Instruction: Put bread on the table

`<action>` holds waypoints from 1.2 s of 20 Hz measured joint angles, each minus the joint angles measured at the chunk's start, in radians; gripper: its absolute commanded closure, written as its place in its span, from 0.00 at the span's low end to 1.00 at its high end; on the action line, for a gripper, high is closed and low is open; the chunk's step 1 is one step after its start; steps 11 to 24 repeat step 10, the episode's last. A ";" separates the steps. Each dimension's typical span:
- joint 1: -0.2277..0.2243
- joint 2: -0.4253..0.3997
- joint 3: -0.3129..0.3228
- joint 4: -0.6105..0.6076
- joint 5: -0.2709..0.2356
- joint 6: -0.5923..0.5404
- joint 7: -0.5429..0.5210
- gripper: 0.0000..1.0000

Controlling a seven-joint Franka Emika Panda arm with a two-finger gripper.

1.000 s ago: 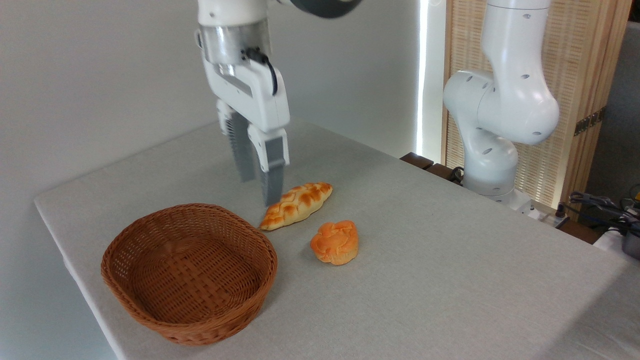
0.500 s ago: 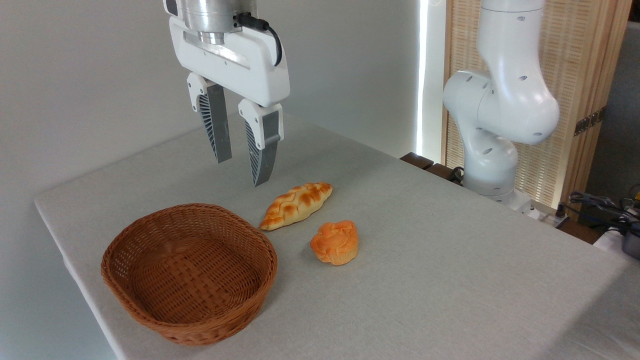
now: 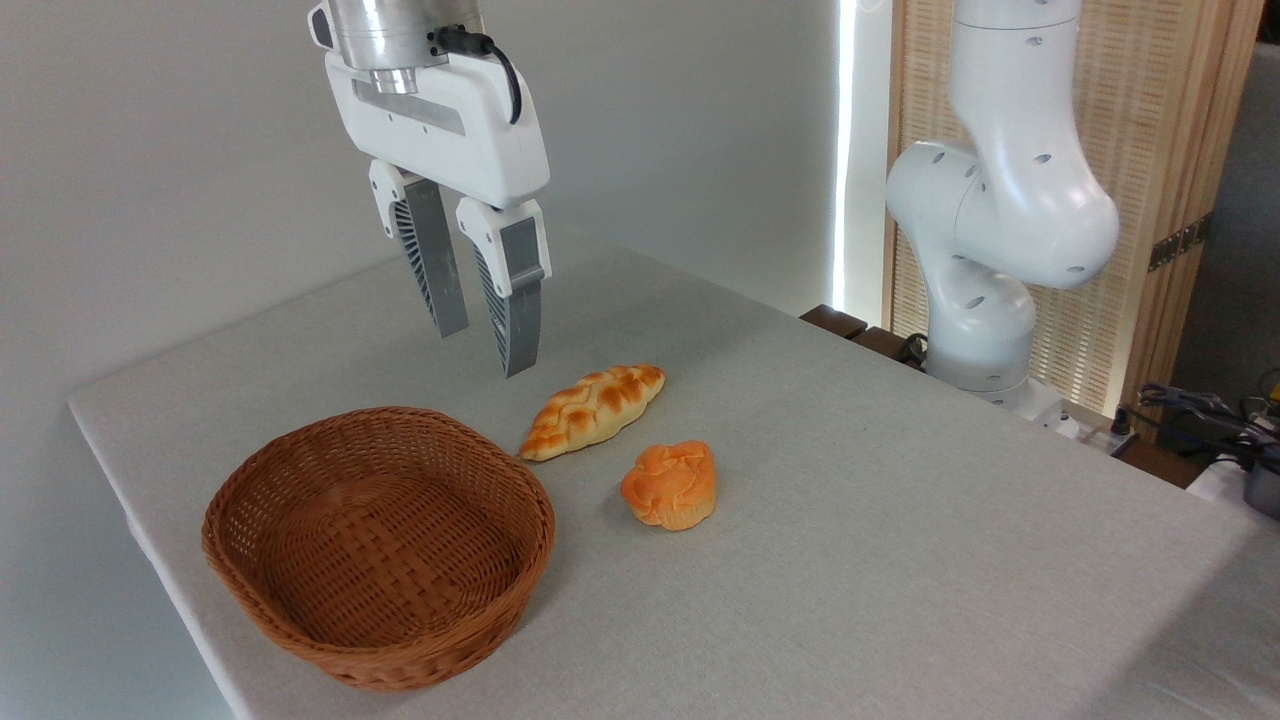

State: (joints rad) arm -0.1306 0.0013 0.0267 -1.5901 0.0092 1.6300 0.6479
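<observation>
Bread (image 3: 669, 485) rests on table (image 3: 900, 520); no writing legible.

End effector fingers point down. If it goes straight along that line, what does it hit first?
Probably bare table cloth, behind the basket and left of the braided loaf. The end effector looks clear of both, though depth from this single view is uncertain.

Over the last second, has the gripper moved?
Yes. The gripper has risen and drifted left, away from the braided loaf it was well above; its fingers are open and empty.

bright, even | window glare strip upper right | soft shadows | sharp
</observation>
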 measured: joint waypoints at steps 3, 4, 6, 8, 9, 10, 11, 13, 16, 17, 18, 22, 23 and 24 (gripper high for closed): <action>0.075 0.000 -0.057 0.001 0.000 0.000 0.000 0.00; 0.082 0.000 -0.062 0.001 0.000 0.000 0.000 0.00; 0.087 0.000 -0.059 0.001 0.000 0.000 0.000 0.00; 0.094 -0.001 -0.036 0.003 -0.025 0.000 0.000 0.00; 0.095 -0.001 -0.027 0.004 -0.032 0.000 0.001 0.00; 0.097 -0.001 -0.024 0.004 -0.037 0.000 0.001 0.00; 0.097 -0.001 -0.024 0.004 -0.037 0.000 0.001 0.00; 0.097 -0.001 -0.024 0.004 -0.037 0.000 0.001 0.00; 0.097 -0.001 -0.024 0.004 -0.037 0.000 0.001 0.00; 0.097 -0.001 -0.024 0.004 -0.037 0.000 0.001 0.00; 0.097 -0.001 -0.024 0.004 -0.037 0.000 0.001 0.00; 0.097 -0.001 -0.024 0.004 -0.037 0.000 0.001 0.00; 0.097 -0.001 -0.024 0.004 -0.037 0.000 0.001 0.00; 0.097 -0.001 -0.024 0.004 -0.037 0.000 0.001 0.00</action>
